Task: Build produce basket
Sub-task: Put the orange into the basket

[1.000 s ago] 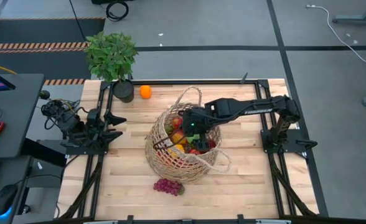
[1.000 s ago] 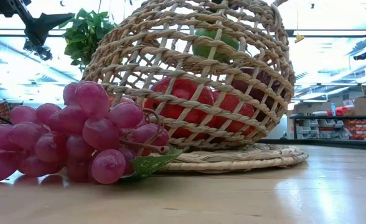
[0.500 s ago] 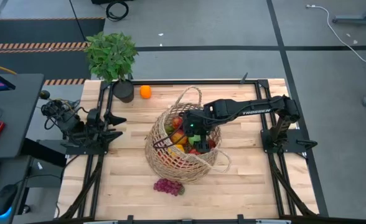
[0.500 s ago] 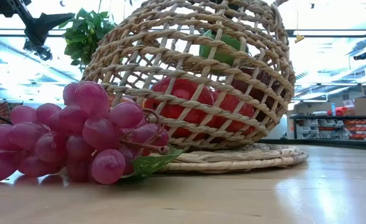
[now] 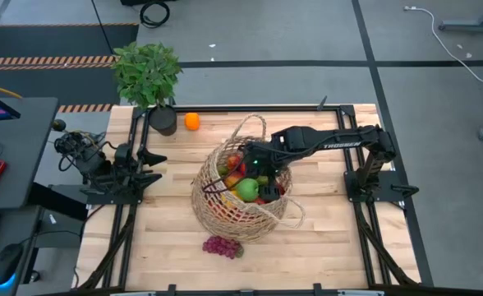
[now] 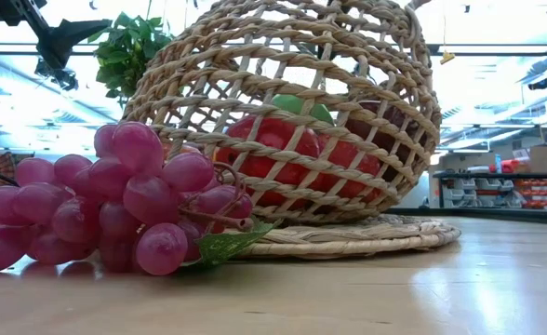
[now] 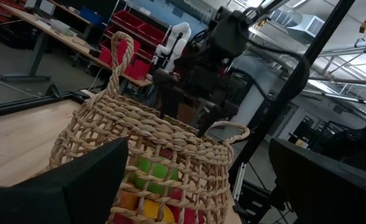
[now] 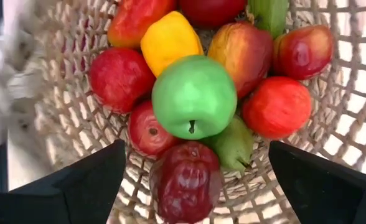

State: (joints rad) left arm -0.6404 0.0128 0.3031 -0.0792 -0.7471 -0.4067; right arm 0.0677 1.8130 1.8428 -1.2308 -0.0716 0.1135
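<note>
Your bench (image 5: 324, 238) is the biggest thing here, a pale wooden top with a dark frame along its edges; the widest bare stretches lie at 3 o'clock and 5 o'clock of the middle, and the strip along the 6 o'clock edge is open apart from one bunch of fruit.

The basket (image 5: 225, 215) sits just 7 o'clock of the bench's centre, open mouth up, one looped handle (image 5: 252, 123) rising at its 12 o'clock side; its flat woven foot is well clear of every bench edge.

Your right arm reaches in from 3 o'clock with white lettering on its forearm, too small for you to read; the right gripper (image 5: 259, 167) hangs over the basket's mouth, jaws spread wide and holding nothing, as the right wrist view shows.

Your left gripper (image 5: 155, 158) waits at 9 o'clock of the bench, jaws wide apart and empty, pointed at the basket.

The potted plant (image 5: 148, 76) stands at the 11 o'clock corner; the orange (image 5: 192, 122) lies just beside its pot, outside the basket.

The produce in the basket is a heap of red apples, a yellow pepper and a pear; the green apple (image 8: 194, 96) lies on top, stem up, free of the jaws.

The grapes (image 5: 223, 246) lie on the bench at 6 o'clock, just beside the basket's foot.
</note>
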